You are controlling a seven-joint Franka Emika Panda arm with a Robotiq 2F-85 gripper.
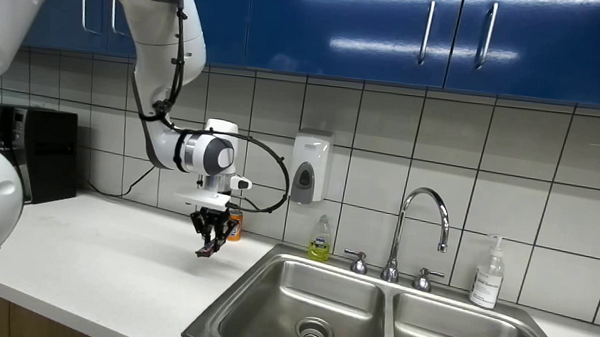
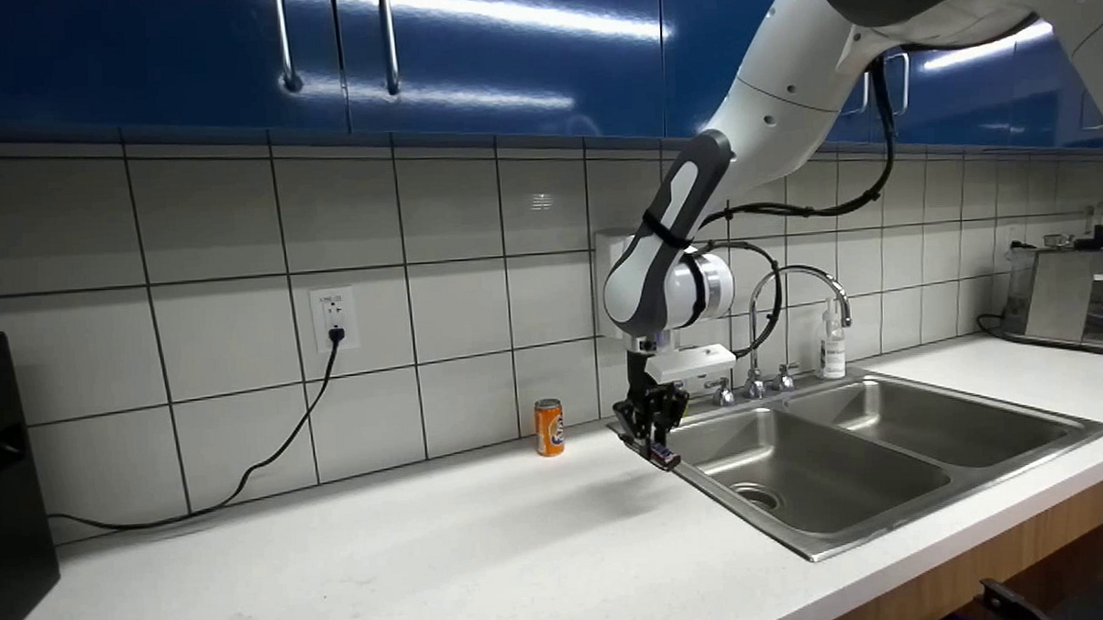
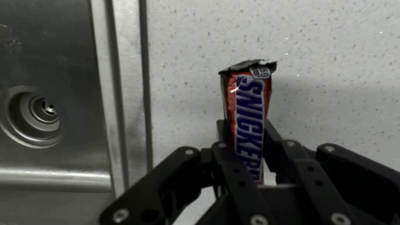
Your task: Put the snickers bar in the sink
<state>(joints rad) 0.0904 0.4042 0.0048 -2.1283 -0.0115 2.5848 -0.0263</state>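
Observation:
The snickers bar [image 3: 250, 103] is a small brown, red-edged wrapped bar with blue letters. My gripper [image 3: 243, 131] is shut on it, a finger on each side, with its far end sticking out past the fingertips. In both exterior views the gripper [image 1: 210, 240] [image 2: 652, 435] points down and holds the bar [image 1: 205, 251] [image 2: 665, 456] above the white counter, beside the sink's left rim. The stainless steel sink [image 1: 237, 293] [image 2: 772, 523] has two basins. In the wrist view the sink rim [image 3: 129, 93] and a round drain lie left of the bar.
An orange can [image 1: 235, 225] [image 2: 549, 427] stands by the wall behind the gripper. A dish soap bottle [image 1: 320, 239], chrome faucet [image 1: 398, 238] and pump bottle [image 1: 487, 280] line the sink's back. A soap dispenser [image 1: 311, 164] hangs on the wall. A black machine [image 1: 42, 155] stands further left.

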